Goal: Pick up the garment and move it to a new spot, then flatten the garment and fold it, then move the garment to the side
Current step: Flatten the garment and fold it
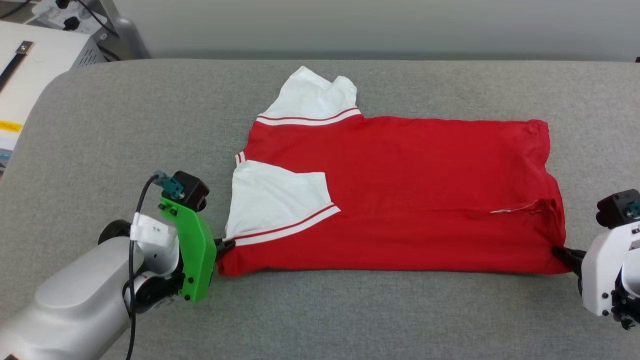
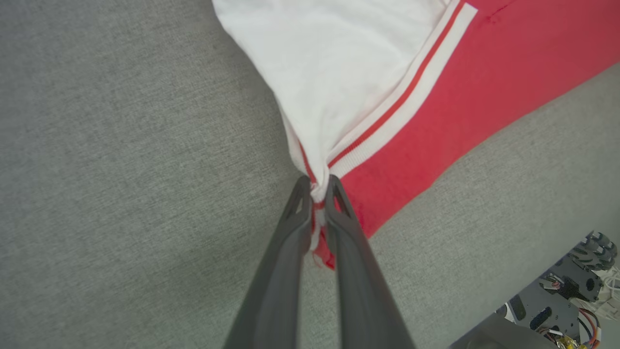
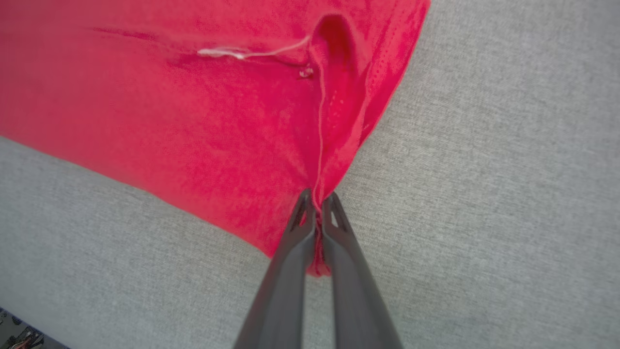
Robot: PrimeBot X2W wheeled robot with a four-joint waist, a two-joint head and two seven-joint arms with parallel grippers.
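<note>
With the left gripper [image 1: 225, 245] clamped on the garment's [image 1: 400, 190] shoulder corner and the right gripper [image 1: 561, 252] pinching its hem corner, the robot should draw both evenly back toward itself, holding the near edge taut.

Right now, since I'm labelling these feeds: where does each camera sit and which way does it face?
Head view: on the head, facing forward and down at the garment on the grey surface; shows left gripper and right gripper shut on its near corners.
Left wrist view: along its own fingers at the sleeve-end corner.
Right wrist view: along its own fingers at the hem corner.
All share the garment.
</note>
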